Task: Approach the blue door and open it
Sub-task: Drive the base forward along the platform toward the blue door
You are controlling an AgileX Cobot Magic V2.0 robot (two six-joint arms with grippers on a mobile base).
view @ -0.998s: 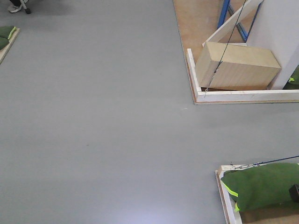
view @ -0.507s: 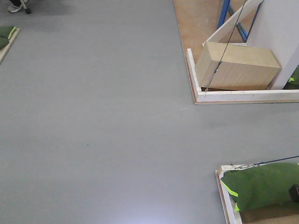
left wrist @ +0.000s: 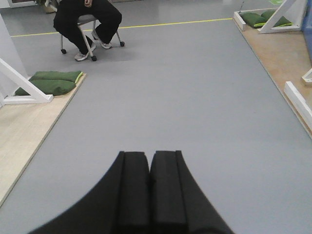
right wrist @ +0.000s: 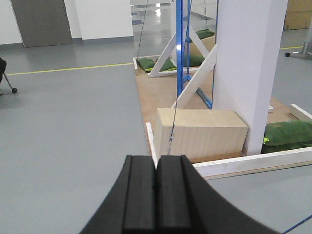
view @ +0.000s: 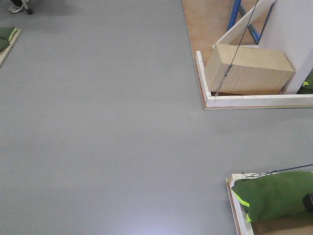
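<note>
Of the blue door I see only a thin blue upright strip (right wrist: 180,48) beyond the white wall panel (right wrist: 246,73); its face and handle are hidden. The same blue shows at the top right of the front view (view: 234,14). My left gripper (left wrist: 149,158) is shut with nothing in it, hanging over bare grey floor. My right gripper (right wrist: 156,162) is also shut and empty, and it points toward the corner of the white wooden base rail (right wrist: 253,163) in front of the panel.
A light wooden box (view: 247,68) lies inside the white base rail (view: 254,100), with a thin cable (view: 237,46) running down to it. A green sandbag (view: 274,193) lies on a second base at lower right. A seated person (left wrist: 87,19) and green bags (left wrist: 51,83) are far left.
</note>
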